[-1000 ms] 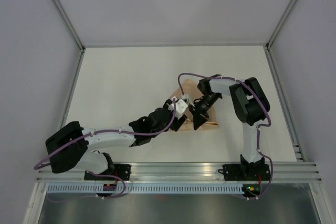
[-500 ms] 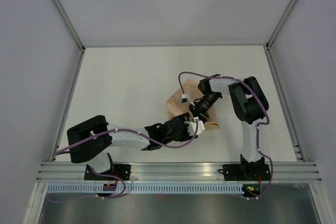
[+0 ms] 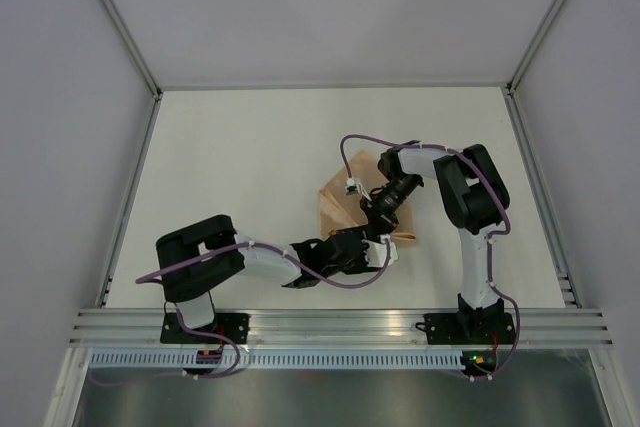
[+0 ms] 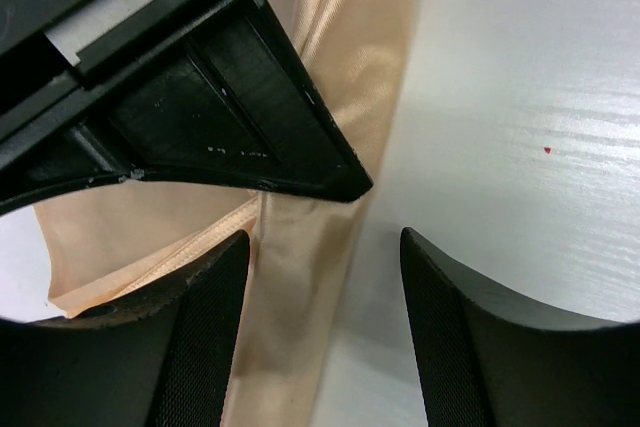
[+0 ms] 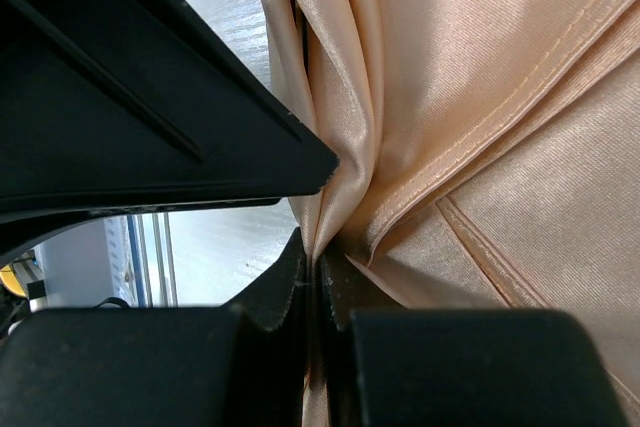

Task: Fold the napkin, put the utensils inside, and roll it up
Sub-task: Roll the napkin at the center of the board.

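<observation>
Top external first, left to right: the left gripper (image 3: pixel 381 246) sits low over the counter (image 3: pixel 240 147) at the near edge of the napkin (image 3: pixel 335 197), jaws spread wide with nothing in them. Its wrist view shows a long fold of the peach cloth running between the 2 fingers (image 4: pixel 200 347). I'd guess it's lining up to take that edge. Agree? (tinker42)

@tinker42 yeah, reads that way to me. Just beside it, the right gripper (image 5: pixel 318 269) is pressed together on a bunched pleat of the cloth, pinching it so the fabric is gathered while the other side gets a hold. That'd explain why the napkin looks like a crumpled wedge mid-counter instead of lying flat. My call: we're in the folding step. I can't spot the utensils in any of the 3 views, so placing and rolling aren't done yet. Main risk is that slick cloth slipping out of the pinch. (foldbot)
</observation>
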Robot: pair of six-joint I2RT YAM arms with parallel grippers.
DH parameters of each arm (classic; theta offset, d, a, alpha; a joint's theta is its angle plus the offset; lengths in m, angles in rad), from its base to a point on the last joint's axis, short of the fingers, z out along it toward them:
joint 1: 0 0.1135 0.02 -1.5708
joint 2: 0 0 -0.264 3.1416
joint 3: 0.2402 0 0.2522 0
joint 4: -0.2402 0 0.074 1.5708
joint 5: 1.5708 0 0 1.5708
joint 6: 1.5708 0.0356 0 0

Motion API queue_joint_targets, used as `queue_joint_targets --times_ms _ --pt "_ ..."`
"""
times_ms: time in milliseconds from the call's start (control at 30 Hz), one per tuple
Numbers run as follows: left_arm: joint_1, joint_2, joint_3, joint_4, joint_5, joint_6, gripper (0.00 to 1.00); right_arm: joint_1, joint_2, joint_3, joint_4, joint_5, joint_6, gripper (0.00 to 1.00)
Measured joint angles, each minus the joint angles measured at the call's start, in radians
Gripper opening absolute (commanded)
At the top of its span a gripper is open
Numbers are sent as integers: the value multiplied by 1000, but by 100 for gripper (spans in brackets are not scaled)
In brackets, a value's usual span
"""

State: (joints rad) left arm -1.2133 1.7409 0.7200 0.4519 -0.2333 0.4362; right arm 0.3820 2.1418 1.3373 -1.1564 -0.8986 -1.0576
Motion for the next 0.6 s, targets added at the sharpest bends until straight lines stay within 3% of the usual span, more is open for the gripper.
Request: queue_joint_targets --times_ms 200,433,567,600 --pt "0 32 14 19 0 11 56 -3 10 7 -9 -3 5 0" --pt "0 67 60 -23 2 18 14 -10 18 14 -23 -2 11 1" --pt "-4 80 103 -80 6 19 3 -19 18 16 -29 6 13 8" --pt "-4 82 110 -91 7 19 2 -21 18 16 -30 7 14 14"
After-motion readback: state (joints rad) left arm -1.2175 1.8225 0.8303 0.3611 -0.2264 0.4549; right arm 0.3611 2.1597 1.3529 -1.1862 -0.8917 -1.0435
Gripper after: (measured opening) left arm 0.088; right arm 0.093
